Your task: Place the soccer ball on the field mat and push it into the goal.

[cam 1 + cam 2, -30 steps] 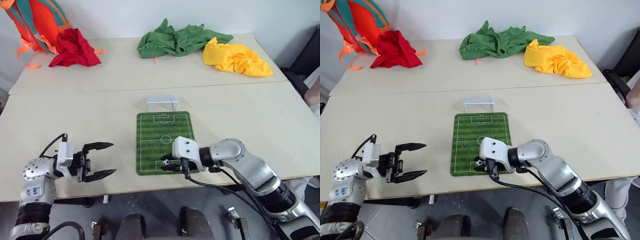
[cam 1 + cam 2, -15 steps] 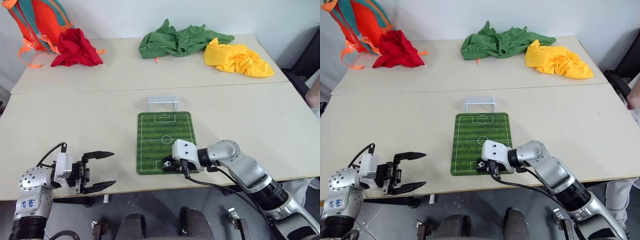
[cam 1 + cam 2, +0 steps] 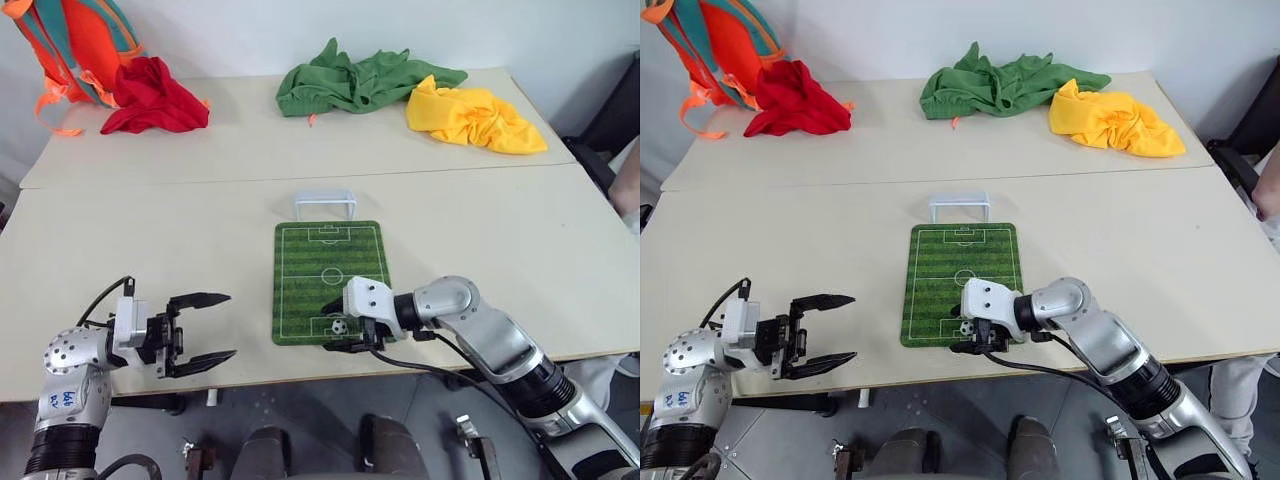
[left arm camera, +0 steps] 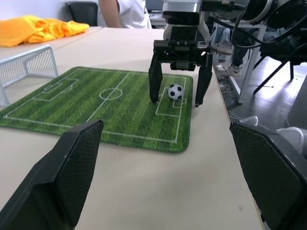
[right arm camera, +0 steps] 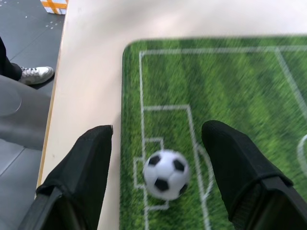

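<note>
on the left arm's (image 3: 72, 372) blue-marked label, writing too small to read.

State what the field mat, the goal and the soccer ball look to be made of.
Field mat: thin flexible sheet, matte printed grass, likely rubber-backed fabric. Goal: white frame with fine mesh netting, probably plastic. Soccer ball: smooth, slightly glossy, hard-looking, perhaps plastic.

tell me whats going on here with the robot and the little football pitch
The robot's right end effector stands open over the near end of the flat green field mat, and the tiny black-and-white soccer ball sits on the mat between its fingers, free of both. The small white plastic goal waits just past the mat's far end. The left end effector hangs open, holding nothing.
</note>
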Robot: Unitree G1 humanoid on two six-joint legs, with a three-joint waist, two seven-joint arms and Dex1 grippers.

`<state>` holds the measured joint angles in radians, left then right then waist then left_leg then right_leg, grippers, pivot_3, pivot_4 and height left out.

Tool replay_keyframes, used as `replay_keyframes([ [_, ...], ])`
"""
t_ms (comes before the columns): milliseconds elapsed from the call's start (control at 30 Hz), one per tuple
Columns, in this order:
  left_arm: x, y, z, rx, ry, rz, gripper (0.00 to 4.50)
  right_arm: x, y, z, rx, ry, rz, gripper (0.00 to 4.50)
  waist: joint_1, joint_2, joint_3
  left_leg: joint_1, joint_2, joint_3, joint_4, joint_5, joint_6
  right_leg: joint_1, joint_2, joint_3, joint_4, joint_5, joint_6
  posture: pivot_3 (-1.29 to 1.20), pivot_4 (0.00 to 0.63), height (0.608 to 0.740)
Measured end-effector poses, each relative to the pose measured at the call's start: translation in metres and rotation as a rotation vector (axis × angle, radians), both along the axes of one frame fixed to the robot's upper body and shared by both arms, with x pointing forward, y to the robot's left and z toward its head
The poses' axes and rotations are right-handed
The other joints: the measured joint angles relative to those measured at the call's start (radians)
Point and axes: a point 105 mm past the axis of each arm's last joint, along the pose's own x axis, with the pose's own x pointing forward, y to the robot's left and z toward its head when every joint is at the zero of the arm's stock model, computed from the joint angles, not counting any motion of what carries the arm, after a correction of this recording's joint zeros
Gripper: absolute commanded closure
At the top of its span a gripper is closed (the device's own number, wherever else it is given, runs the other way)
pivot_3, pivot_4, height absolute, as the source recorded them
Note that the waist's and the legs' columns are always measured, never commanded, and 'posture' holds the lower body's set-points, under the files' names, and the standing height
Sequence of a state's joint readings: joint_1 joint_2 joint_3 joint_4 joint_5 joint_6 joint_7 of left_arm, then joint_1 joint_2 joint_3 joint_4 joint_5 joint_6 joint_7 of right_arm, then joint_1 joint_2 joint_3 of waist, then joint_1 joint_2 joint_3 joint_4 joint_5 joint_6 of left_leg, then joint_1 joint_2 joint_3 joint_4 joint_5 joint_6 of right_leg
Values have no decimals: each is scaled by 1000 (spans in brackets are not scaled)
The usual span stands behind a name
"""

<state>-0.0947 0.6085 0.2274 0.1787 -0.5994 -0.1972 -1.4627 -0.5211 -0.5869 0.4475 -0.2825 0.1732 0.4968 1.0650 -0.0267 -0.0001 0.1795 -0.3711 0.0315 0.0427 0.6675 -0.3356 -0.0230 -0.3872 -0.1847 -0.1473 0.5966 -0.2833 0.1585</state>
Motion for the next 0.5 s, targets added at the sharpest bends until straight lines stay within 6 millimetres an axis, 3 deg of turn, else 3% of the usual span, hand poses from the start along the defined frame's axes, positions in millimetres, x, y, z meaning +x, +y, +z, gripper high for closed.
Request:
replay_keyframes([
  [67, 2, -1, 0, -4, -1, -4, 0, 1, 2, 16, 27, -32, 6, 1315, 0, 0, 0, 0, 0, 0, 0, 0, 0, 0, 0, 0, 0, 0, 0, 0, 150, 740],
  [200, 4, -2, -1, -9, 8, -9, 0, -5, -1, 35, 84, -61, 16, 2237, 0, 0, 0, 0, 0, 0, -1, 0, 0, 0, 0, 0, 0, 0, 0, 0, 150, 740],
  [400, 4, -1, -2, -7, 11, -30, 0, -21, -23, 15, 35, 20, 22, 4306, 5, -1, 0, 0, 0, 0, 0, 0, 0, 0, 0, 0, -1, 0, 0, 0, 150, 740],
  [500, 5, 0, -3, -11, 17, -25, 0, -25, -25, 11, 27, 20, 43, 4462, 1, -1, 0, 0, 0, 0, 0, 0, 0, 0, 0, 0, 0, 0, 0, 0, 150, 740],
])
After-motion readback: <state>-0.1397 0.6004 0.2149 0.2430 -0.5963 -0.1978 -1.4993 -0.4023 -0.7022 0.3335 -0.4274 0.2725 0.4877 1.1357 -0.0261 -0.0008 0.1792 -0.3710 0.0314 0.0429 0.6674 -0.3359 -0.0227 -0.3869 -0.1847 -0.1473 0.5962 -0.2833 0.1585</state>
